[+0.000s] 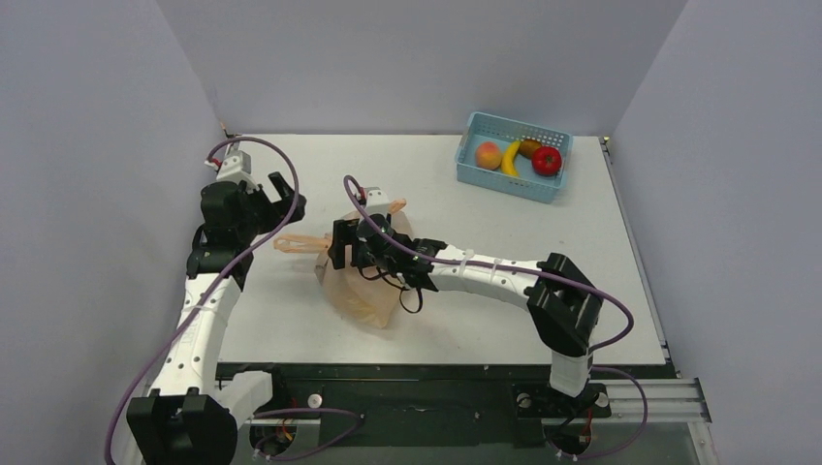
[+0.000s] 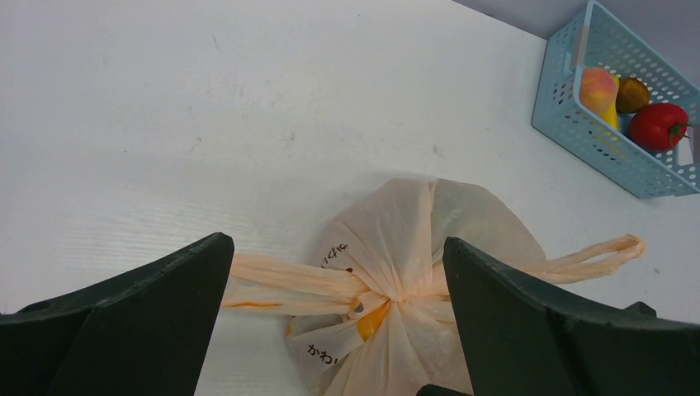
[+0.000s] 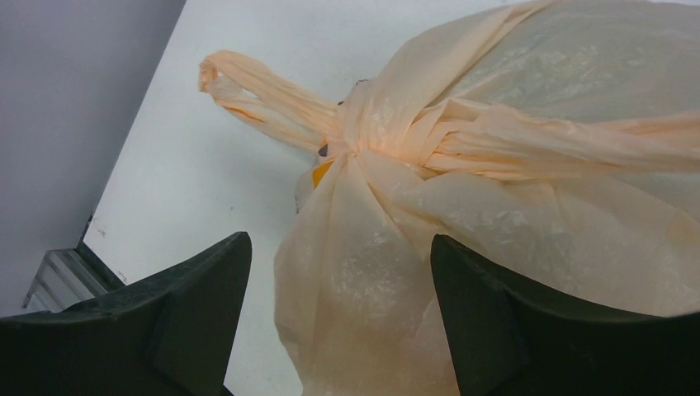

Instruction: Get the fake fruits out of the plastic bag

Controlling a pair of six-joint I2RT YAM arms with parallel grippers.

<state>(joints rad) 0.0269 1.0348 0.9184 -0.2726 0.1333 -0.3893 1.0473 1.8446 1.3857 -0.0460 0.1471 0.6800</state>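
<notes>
The pale-orange plastic bag [image 1: 363,291] lies mid-table with its handles tied in a knot [image 2: 388,289]. Its bulging contents are hidden, apart from a yellow-orange patch [image 2: 373,320] beside the knot. One loop handle [image 1: 296,244] points left. My left gripper [image 1: 289,197] is open and empty above the bag's left handle, and the knot shows between its fingers [image 2: 337,243]. My right gripper [image 1: 334,245] is open and empty, close over the bag's body [image 3: 340,243]. A yellow banana [image 1: 510,160] lies in the basket. The melon, plum and mango are not visible.
A light-blue basket [image 1: 490,181] stands at the back right. It holds a peach-coloured fruit [image 1: 488,155], a brownish fruit [image 1: 529,147] and a shiny red fruit [image 1: 547,161]. It also shows in the left wrist view [image 2: 578,136]. Grey walls close three sides.
</notes>
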